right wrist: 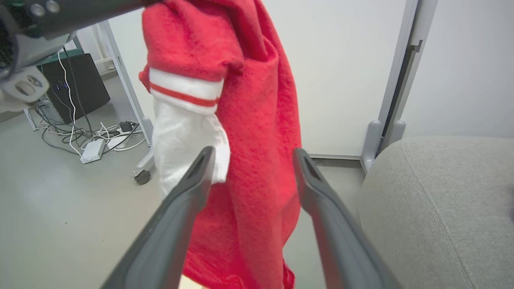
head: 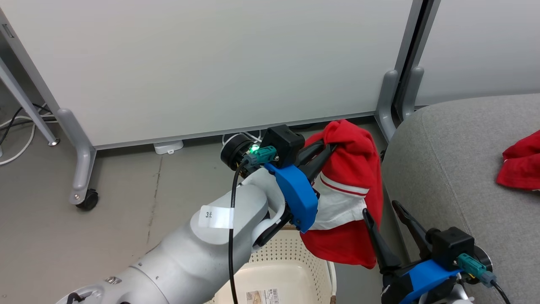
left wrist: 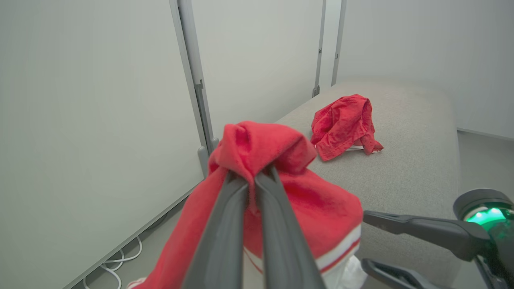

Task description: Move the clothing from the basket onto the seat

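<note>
Aloft, left pincer (head: 331, 147) clamped shut on red garment (head: 350, 169); right pincer (head: 379, 207) wide open, gripping nothing.

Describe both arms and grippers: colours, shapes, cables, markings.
The left arm is a rounded pale grey tube with a white label and a black cable along it. The left gripper and right gripper each have two long dark tapering fingers, a blue bracket, a black box and a teal connector. A green light glows at the left wrist.

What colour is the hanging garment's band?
The band is white with one red stripe; clearest in the right wrist view.
</note>
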You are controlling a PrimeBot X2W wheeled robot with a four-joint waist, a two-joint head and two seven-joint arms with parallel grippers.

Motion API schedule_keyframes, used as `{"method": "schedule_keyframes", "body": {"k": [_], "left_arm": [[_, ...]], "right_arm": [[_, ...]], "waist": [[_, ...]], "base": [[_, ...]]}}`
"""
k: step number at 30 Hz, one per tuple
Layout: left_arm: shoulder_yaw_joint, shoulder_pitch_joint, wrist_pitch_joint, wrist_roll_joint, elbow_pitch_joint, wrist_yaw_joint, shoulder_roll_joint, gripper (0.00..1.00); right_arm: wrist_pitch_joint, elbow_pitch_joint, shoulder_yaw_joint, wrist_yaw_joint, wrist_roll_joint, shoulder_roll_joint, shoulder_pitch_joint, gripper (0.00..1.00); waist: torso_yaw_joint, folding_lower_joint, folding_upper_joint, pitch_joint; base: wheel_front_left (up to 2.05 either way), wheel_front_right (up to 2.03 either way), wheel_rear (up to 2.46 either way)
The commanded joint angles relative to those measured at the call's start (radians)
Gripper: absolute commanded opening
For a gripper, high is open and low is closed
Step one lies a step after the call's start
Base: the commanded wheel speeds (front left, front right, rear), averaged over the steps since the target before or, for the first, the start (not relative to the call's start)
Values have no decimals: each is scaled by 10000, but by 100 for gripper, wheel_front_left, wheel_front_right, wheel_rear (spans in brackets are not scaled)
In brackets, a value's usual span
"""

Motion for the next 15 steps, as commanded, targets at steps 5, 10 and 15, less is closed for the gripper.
{"method": "schedule_keyframes", "body": {"k": [5, 10, 15], "left_arm": [[-59, -33, -50, -139, 152, -11, -1, 0], [-95, 17, -50, -150, 174, -11, -1, 0], [-131, 35, -50, -159, 165, -12, -1, 0]], "right_arm": [[30, 90, 31, 1, 113, 7, 4, 100], [76, 160, 172, 1, 187, 8, -61, 100], [197, 368, 577, 1, 207, 7, -426, 100]], "waist": [[-19, 0, -1, 45], [-9, 0, -1, 73], [-8, 0, -1, 105]], "base": [[0, 0, 0], [0, 0, 0], [0, 0, 0]]}}
